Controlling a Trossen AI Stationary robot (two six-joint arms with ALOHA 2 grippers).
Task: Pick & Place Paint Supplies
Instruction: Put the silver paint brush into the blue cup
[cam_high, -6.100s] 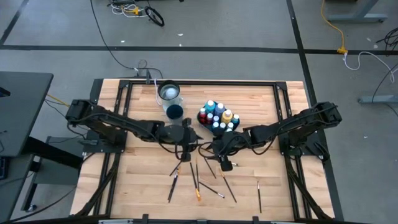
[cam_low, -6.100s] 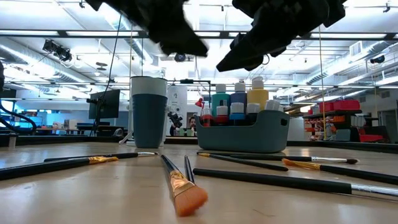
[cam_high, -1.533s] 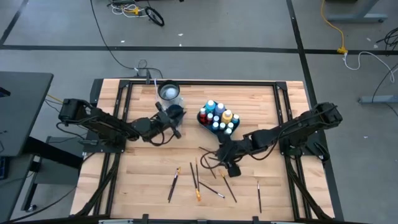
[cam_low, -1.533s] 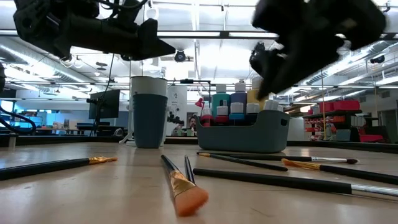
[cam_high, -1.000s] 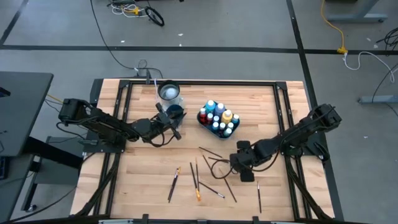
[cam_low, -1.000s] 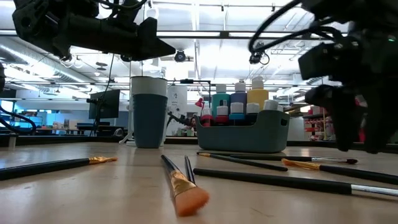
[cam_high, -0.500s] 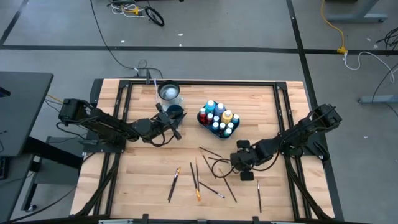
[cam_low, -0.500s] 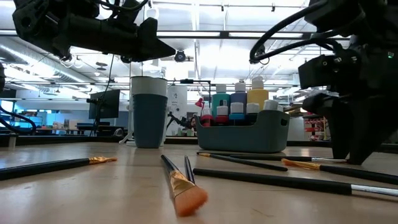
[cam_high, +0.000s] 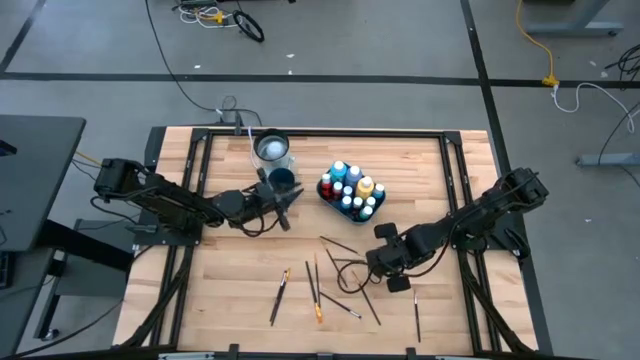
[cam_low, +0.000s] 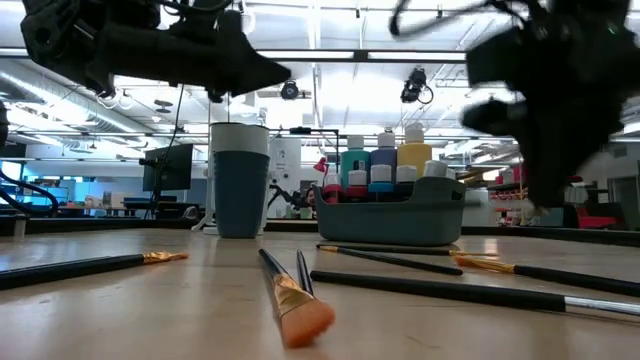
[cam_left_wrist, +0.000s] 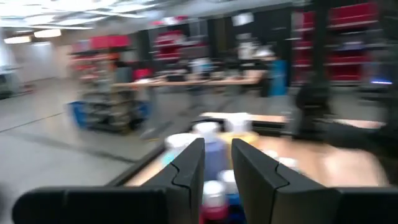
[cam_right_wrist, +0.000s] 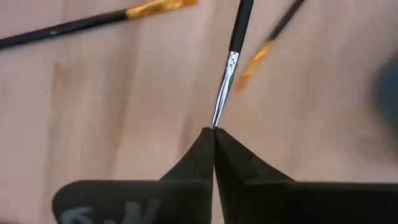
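The right gripper's (cam_right_wrist: 214, 134) jaws are clenched on the tip of a thin dark-handled brush with a silver ferrule (cam_right_wrist: 231, 59); the left gripper's (cam_left_wrist: 216, 163) jaws stand slightly apart, grasping nothing visible.

From above, the paint bottles (cam_high: 350, 188) already sit in the teal tray (cam_high: 327, 196); several brushes (cam_high: 316, 287) remain scattered on the wooden table (cam_high: 220, 290).

At table level, the dark blue cup (cam_low: 240, 180) looks empty of brushes.
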